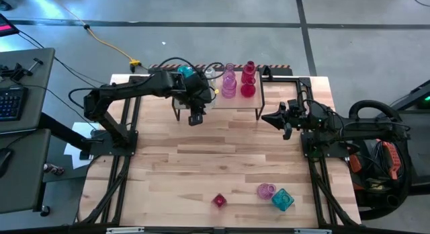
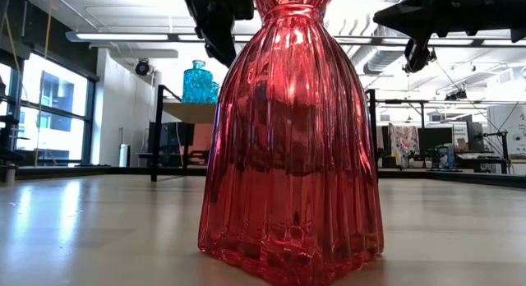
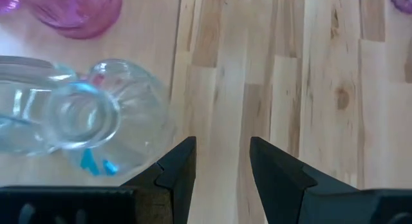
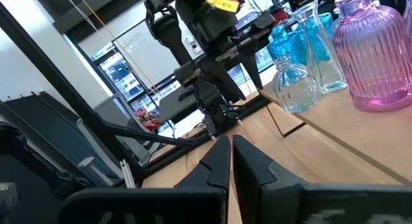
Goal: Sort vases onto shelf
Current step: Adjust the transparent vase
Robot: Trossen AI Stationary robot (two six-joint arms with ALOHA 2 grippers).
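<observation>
1. While the red vase point(image 2: 289, 138) stands right up against the low camera, it fills the middle of that view, its top cut off, and hides most of the table behind it.
2. Past it, only the left end of the shelf point(image 2: 187, 112) peeks out, with a teal vase point(image 2: 197, 82) on top; the rest of the row is blocked from this angle.
3. From above, the shelf point(image 1: 222, 103) sits at the far edge of the table point(image 1: 215, 167), and the vases crowd together on it: teal at the left, clear ones beside them that are hard to make out, then pink point(image 1: 229, 83), then red point(image 1: 248, 78).
4. Over the shelf's left end hangs the left gripper point(image 1: 195, 118), jaws spread with nothing between them; its own camera shows a clear round vase point(image 3: 106, 118) just beside the fingers point(image 3: 177, 169), apart from them.
5. Off the shelf's right end waits the right gripper point(image 1: 269, 118), its jaws pressed together and empty.
6. At the near edge of the table, well apart from the shelf, are three loose vases: the small red one point(image 1: 219, 200), a pink one point(image 1: 266, 190) that looks tipped on its side, and a teal one point(image 1: 283, 199) touching it.
</observation>
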